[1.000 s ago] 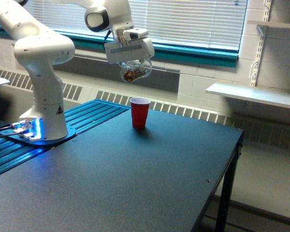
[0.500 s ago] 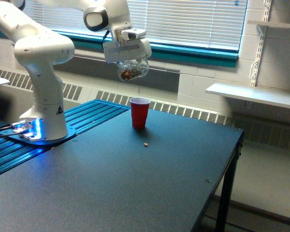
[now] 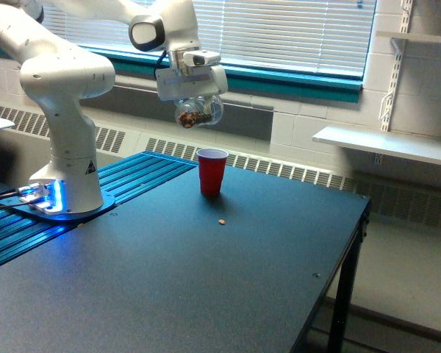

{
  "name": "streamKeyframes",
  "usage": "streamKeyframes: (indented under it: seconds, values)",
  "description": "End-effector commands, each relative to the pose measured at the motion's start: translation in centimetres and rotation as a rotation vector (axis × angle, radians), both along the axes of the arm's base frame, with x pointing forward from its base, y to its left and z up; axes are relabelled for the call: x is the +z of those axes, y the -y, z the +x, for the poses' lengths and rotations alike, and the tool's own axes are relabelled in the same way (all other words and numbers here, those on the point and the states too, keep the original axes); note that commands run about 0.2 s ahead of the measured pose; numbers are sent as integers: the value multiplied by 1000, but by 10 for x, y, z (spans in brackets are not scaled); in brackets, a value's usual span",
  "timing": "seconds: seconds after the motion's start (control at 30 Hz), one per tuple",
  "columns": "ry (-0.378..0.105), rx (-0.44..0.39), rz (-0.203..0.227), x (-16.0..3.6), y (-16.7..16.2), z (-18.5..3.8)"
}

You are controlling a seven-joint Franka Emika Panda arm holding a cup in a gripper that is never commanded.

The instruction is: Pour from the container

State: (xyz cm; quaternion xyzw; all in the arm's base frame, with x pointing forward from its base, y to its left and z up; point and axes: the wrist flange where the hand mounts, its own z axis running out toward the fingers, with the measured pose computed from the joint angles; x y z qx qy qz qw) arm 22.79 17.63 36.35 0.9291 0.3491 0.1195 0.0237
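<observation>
In the exterior view my gripper (image 3: pixel 193 101) is shut on the container (image 3: pixel 197 112), a clear plastic cup with brown pieces in its bottom. The cup hangs tilted in the air, up and a little to the left of the red cup (image 3: pixel 213 171). That red cup stands upright on the dark table (image 3: pixel 206 279), open at the top. One small brown piece (image 3: pixel 221 221) lies on the table just in front of the red cup.
The white arm base (image 3: pixel 66 184) stands at the table's left on blue ribbed matting (image 3: pixel 125 184). The table's right edge (image 3: pixel 338 272) drops off to the floor. A white shelf (image 3: pixel 386 143) is on the wall at the right.
The gripper and clear cup have shifted slightly left and the cup has tipped further over. A brown piece now lies on the table in front of the red cup.
</observation>
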Motion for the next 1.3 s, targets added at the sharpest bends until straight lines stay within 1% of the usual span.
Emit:
streamKeyframes:
  seconds: [0.03, 0.53, 0.83, 1.13, 1.3]
  values:
    - [-28, -20, -31, -16, 14, 0]
    - [-38, -3, -90, -24, 19, 1]
    - [-46, 4, -109, -27, 22, 1]
    - [-53, 20, -136, -34, 19, -1]
    - [-56, 27, -144, -39, 15, -3]
